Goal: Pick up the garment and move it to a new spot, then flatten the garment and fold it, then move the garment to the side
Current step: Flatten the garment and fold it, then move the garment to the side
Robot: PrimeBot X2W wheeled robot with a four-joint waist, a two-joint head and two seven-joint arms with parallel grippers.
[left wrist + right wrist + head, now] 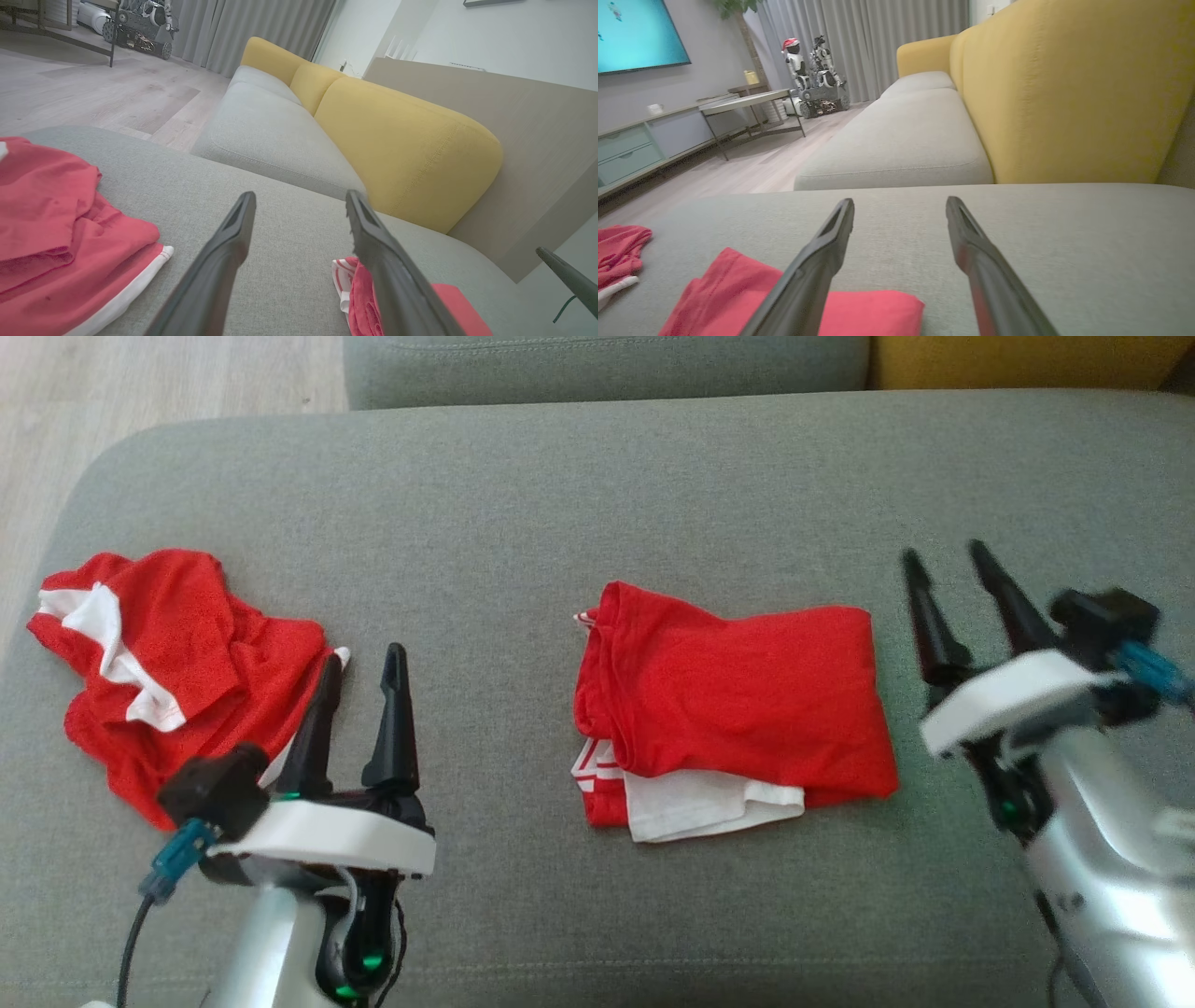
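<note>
Either side of the folded garment point(738, 691), left hand point(364, 658) and right hand point(944, 553) wide open, empty.

garment point(738, 691): soft matt cloth | cushion point(560, 504): coarse woven fabric | floor point(140, 373): pale wood

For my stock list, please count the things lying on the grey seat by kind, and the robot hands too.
Folded red garment: 1
Crumpled red garment: 1
Robot hands, both open: 2 (left hand, right hand)
Total: 4
</note>
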